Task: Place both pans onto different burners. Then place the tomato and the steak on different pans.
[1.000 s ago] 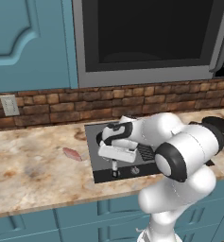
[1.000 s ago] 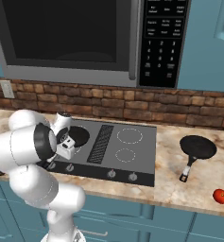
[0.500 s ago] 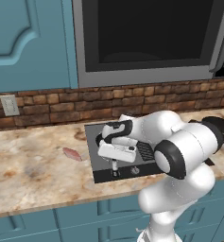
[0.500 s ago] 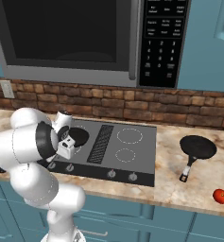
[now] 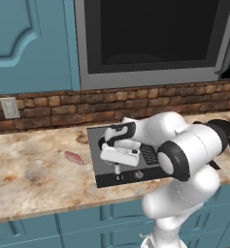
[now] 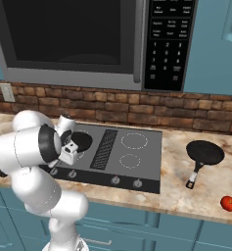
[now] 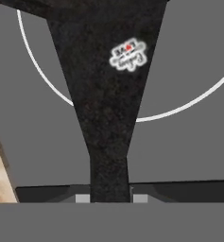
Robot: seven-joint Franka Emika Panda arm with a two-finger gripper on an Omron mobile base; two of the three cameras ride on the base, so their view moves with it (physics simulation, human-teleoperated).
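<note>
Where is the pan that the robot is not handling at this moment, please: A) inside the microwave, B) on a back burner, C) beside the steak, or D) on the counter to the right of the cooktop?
D: in the right base view that pan lies on the counter, right of the cooktop, near the tomato.

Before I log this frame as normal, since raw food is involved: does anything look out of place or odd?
Mildly. The steak lies bare on the counter left of the cooktop, and the tomato sits near the counter's front edge, where it might roll. The second pan rests off the cooktop. Nothing looks spilled or damaged.
</note>
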